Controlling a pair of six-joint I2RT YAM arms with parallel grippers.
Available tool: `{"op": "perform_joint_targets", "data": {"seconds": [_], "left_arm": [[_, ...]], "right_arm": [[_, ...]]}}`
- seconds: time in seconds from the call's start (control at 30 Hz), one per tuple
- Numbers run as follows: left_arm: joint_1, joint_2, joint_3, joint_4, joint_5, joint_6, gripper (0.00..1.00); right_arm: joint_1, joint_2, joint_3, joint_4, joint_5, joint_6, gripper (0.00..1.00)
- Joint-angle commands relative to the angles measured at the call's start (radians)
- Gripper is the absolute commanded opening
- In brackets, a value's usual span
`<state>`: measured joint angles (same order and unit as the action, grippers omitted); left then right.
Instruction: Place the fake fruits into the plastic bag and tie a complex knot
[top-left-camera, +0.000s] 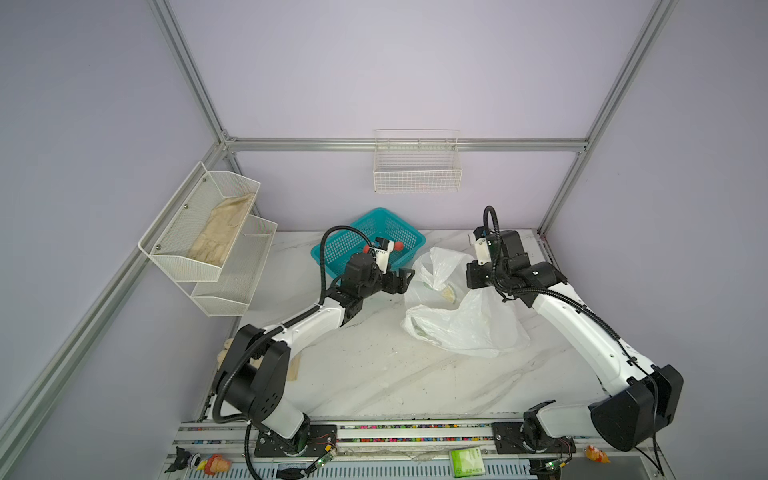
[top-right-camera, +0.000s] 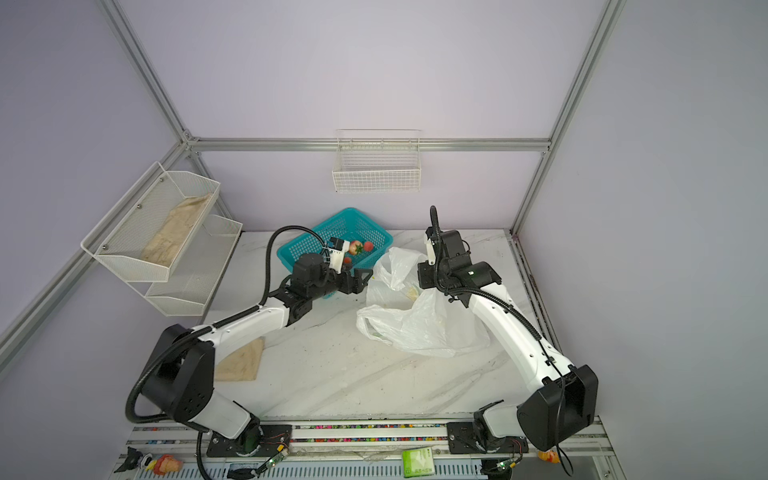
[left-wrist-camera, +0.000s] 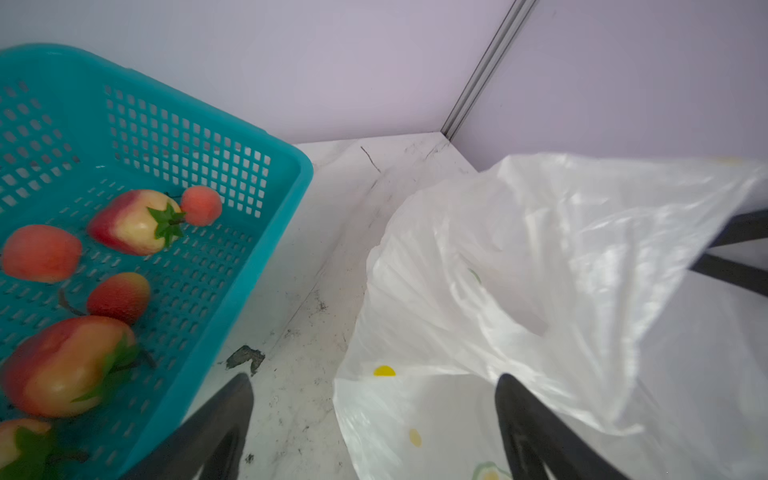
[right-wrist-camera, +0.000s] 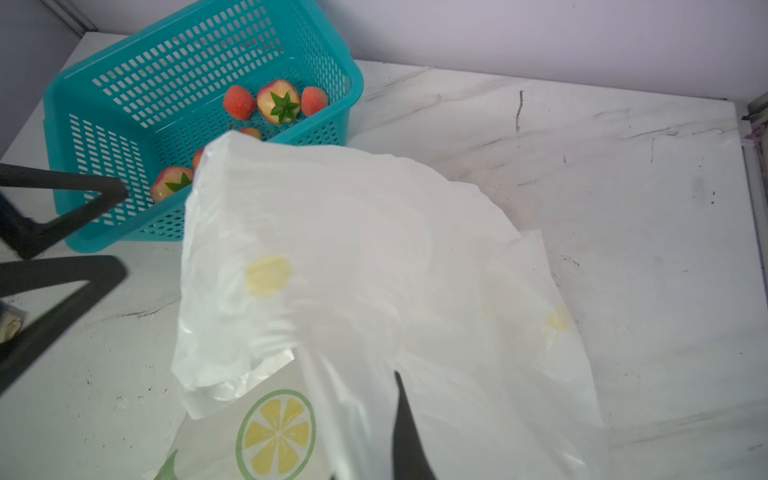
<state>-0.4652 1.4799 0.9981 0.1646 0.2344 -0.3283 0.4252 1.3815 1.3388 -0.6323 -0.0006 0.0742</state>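
The white marble table (top-left-camera: 374, 374) is carrying the plastic bag (top-left-camera: 461, 324), which is lying crumpled right of centre. At the bag's 1 o'clock, the right gripper (right-wrist-camera: 401, 411) is pinching a lifted fold with closed jaws. At its 10 o'clock, the left gripper (top-left-camera: 405, 279) is hanging wide open and empty. Beyond it, the strawberries (left-wrist-camera: 133, 222) are sitting in the teal basket (top-left-camera: 380, 218).

Red-pink strawberries (left-wrist-camera: 133, 222) are seen inside the teal basket (left-wrist-camera: 291, 174), ten o'clock from the crumpled, lemon-printed plastic bag (top-left-camera: 465, 324).
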Motion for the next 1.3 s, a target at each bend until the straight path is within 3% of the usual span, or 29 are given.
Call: {"op": "perform_joint_targets", "data": {"seconds": [0.0,0.07,0.17,0.4,0.57,0.77,1.03,1.27], "left_arm": [[0.062,-0.177,-0.046,-0.105,-0.085,0.018,0.93],[0.113,-0.154,0.023,-0.258,-0.188,0.007,0.92],[0.175,-0.001,0.190,-0.428,-0.164,0.018,0.90],[0.197,0.357,0.628,-0.821,-0.360,0.158,0.73],[0.198,0.529,0.819,-1.056,-0.346,0.205,0.62],[0.185,0.469,0.700,-1.059,-0.266,0.147,0.52],[0.146,0.291,0.460,-1.027,-0.102,0.087,0.49],[0.118,0.263,0.438,-1.011,-0.034,0.077,0.48]], "right_arm": [[-0.002,0.049,0.000,0.044,0.001,0.025,0.00],[-0.001,0.069,0.011,0.053,-0.006,0.015,0.00],[-0.001,0.084,0.023,0.070,-0.028,0.009,0.00],[0.000,0.071,0.023,0.101,-0.077,0.009,0.00],[-0.002,0.067,0.013,0.105,-0.071,0.009,0.00],[0.000,0.047,-0.012,0.126,-0.079,0.007,0.00],[-0.002,0.055,-0.022,0.135,-0.077,-0.004,0.00],[-0.001,0.054,-0.034,0.149,-0.084,-0.004,0.00]]}}
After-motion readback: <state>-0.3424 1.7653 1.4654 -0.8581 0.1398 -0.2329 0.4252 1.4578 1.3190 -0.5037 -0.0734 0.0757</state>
